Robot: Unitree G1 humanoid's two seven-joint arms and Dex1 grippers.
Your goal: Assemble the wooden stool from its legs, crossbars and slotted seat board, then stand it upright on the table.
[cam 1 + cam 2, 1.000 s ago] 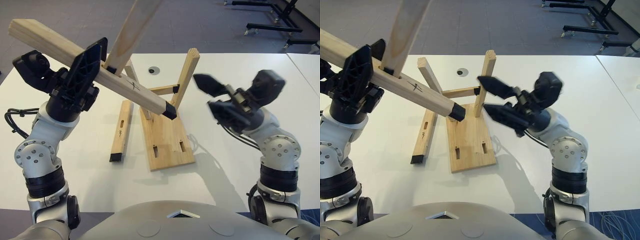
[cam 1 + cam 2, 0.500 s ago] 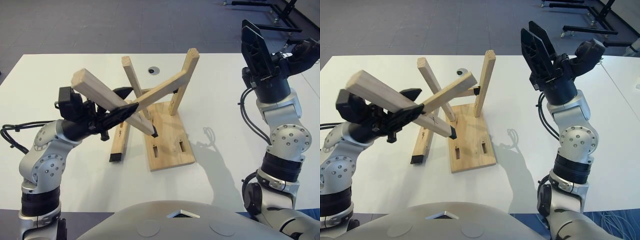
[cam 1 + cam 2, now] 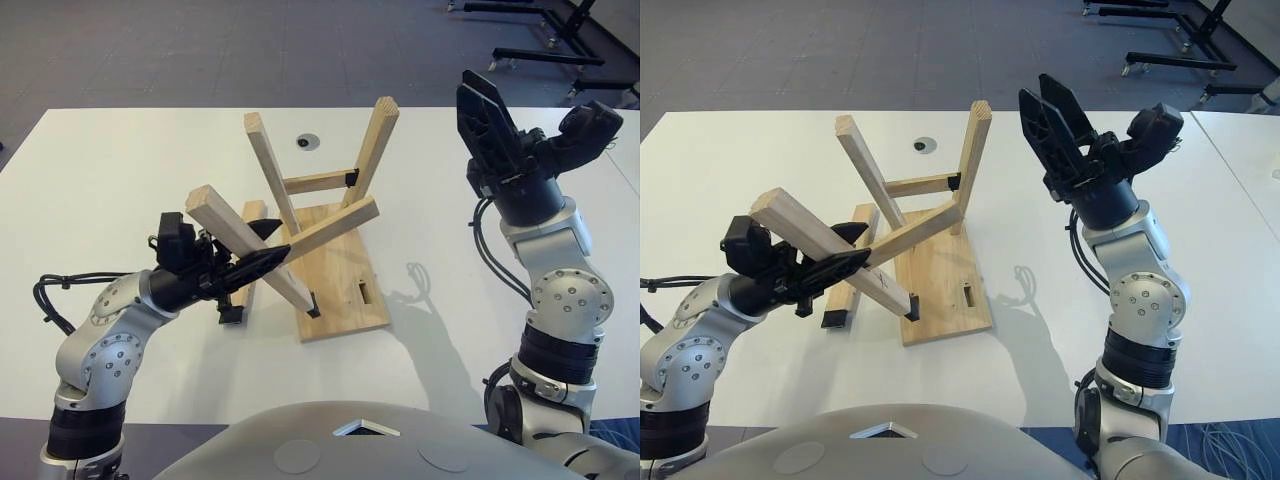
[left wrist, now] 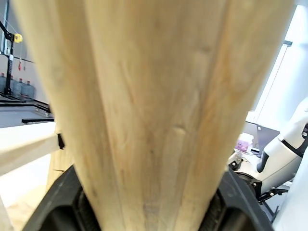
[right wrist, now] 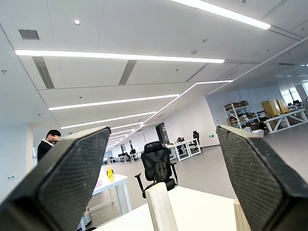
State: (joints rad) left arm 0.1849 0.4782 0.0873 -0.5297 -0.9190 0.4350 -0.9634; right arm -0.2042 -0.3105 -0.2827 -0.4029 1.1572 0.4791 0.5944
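A pale wooden capped leg (image 3: pixel 240 228) is clamped aslant in the left gripper (image 3: pixel 262 245), its black-capped end low over the slotted seat board (image 3: pixel 345 290), with a long crossbar (image 3: pixel 330 225) jutting from it away from the gripper. The board lies flat just beyond the fingertips, and two standing legs (image 3: pixel 268 160) rise splayed from it, joined by a short crossbar (image 3: pixel 318 182). A loose leg (image 3: pixel 843 300) lies flat beneath the gripper, beside the board.

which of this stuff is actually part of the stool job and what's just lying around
Job: seat board; standing legs with linking crossbar; loose leg; held leg with attached crossbar in left gripper; open right gripper.
Just there: round hole in table; black floor stands.
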